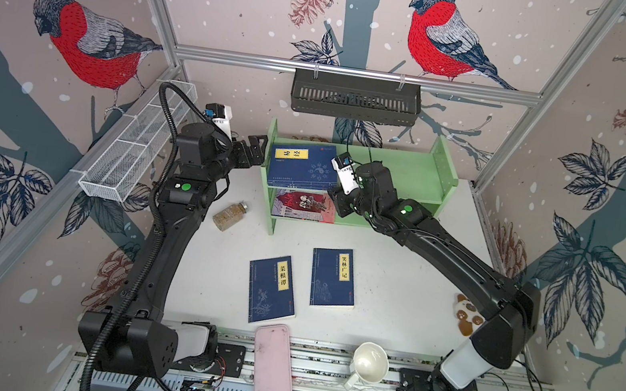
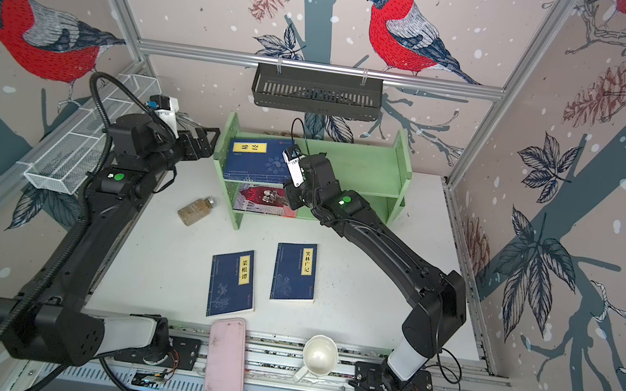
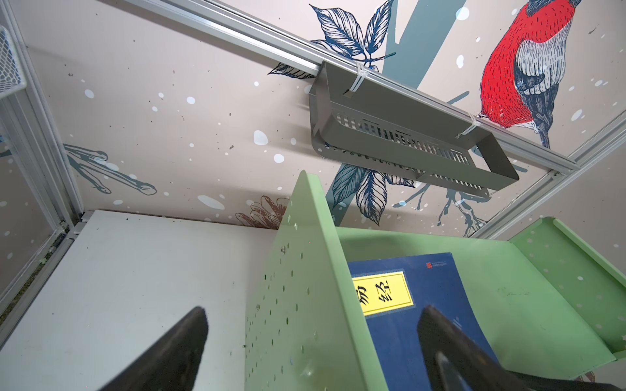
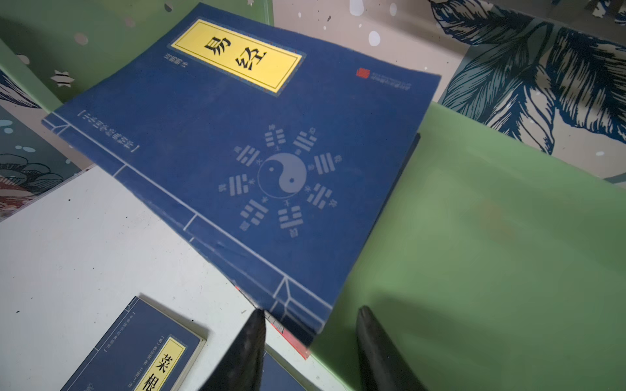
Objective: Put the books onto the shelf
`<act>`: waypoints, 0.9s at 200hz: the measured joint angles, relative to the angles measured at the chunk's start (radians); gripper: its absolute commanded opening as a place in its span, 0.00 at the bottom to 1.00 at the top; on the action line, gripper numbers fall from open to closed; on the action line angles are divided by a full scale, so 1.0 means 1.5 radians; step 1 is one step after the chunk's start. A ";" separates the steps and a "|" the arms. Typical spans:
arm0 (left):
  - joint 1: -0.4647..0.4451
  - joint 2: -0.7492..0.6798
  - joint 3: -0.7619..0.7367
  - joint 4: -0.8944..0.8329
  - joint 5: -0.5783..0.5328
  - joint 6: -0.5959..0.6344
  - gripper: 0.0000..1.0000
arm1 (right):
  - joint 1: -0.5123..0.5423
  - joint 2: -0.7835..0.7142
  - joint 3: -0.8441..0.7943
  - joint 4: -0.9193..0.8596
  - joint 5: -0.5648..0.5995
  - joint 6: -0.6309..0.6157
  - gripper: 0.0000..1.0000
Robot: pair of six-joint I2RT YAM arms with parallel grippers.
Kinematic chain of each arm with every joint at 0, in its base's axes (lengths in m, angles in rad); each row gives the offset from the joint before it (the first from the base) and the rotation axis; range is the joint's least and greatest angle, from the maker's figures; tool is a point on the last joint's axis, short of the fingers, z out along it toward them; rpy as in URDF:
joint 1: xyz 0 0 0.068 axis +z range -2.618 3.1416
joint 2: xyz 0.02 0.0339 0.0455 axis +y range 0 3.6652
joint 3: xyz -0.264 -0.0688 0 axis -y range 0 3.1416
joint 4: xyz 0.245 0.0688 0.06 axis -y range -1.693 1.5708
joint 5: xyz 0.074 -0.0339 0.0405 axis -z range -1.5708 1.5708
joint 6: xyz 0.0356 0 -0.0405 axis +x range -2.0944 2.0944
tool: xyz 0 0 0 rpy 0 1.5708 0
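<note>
White surface inside a bird-patterned enclosure carries the shelf at upper centre of both top views. Book 1, navy, lies flat on the top tier at its left end. Book 2, red and grey, lies on the lower tier directly below. Book 3 and book 4, both navy, lie flat on the surface at lower centre, side by side and apart. Left jaws sit just outside the left panel of the shelf. Right jaws sit at the right front corner of book 1; their gap does not show here. Jar lies on its side left of the shelf.

Left wrist view: left jaws are released and spread wide. One finger shows over the surface, its partner over book 1. The left panel stands between them in the frame.

Right wrist view: right jaws are parted, with a clear gap. The near corner of book 1 lies in line with that gap. Contact with the fingers cannot be told. Book 3 shows at lower left.
</note>
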 measured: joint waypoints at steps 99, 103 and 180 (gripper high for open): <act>0.000 -0.002 -0.002 0.008 -0.001 0.007 0.97 | -0.036 -0.022 0.008 0.003 -0.115 0.021 0.56; 0.000 -0.002 -0.002 0.009 -0.001 0.007 0.97 | -0.040 -0.020 0.010 0.004 -0.125 0.022 0.56; 0.000 -0.006 -0.007 0.011 -0.001 0.007 0.97 | -0.075 0.006 0.035 0.003 -0.258 0.070 0.55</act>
